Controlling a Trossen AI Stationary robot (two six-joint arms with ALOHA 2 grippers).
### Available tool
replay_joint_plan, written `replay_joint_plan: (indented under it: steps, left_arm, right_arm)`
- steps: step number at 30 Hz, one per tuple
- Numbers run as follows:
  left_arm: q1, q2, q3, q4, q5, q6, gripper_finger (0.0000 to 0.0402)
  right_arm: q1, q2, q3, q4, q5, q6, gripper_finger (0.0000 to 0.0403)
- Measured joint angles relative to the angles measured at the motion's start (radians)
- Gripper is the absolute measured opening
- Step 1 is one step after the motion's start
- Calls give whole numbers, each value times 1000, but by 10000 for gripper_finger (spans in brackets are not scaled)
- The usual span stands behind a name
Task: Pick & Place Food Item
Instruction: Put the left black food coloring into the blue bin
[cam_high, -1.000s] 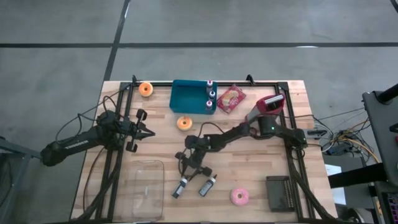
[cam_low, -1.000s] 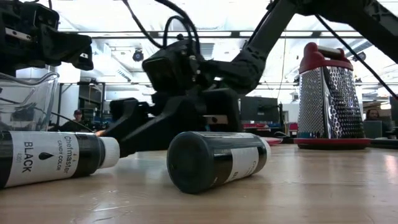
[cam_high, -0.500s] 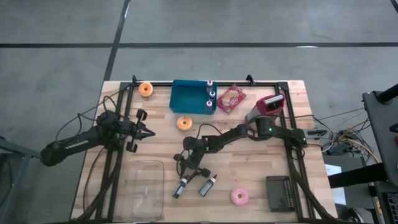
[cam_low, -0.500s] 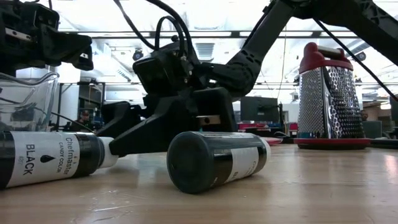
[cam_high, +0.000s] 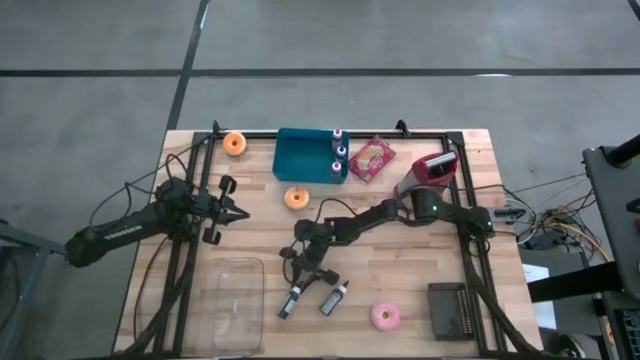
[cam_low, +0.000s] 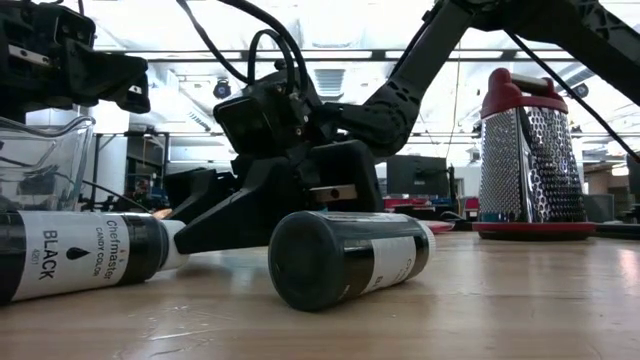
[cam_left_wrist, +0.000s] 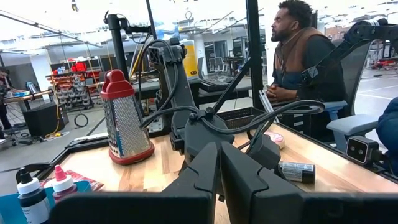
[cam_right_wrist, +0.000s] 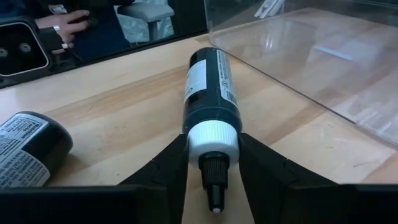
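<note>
On the wooden table (cam_high: 400, 280), I see the right gripper (cam_right_wrist: 212, 163) clamped on the black food-colour bottle's (cam_right_wrist: 210, 93) cap; left gripper (cam_left_wrist: 219, 163) closed.

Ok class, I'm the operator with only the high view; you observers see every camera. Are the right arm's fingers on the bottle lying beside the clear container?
Observer: Yes. The right gripper has its fingers against both sides of the cap of the black squeeze bottle with a white cap, which lies on the wooden table.
Operator: What is in it?
Observer: Its label reads BLACK.
Operator: Anyone nearby?
Observer: A seated person is beyond the table.
</note>
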Motion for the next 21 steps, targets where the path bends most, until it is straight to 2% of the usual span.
replay_joint_plan:
  steps: [7,15,21]
  left_arm:
    - [0,0,0,0,0,0,26]
    - [0,0,0,0,0,0,26]
    - [0,0,0,0,0,0,26]
  right_arm:
    - [-2,0,0,-1,-4,13,134]
    - [-3,0,0,-1,-15,11,109]
    - [-3,0,0,-1,-16,8,107]
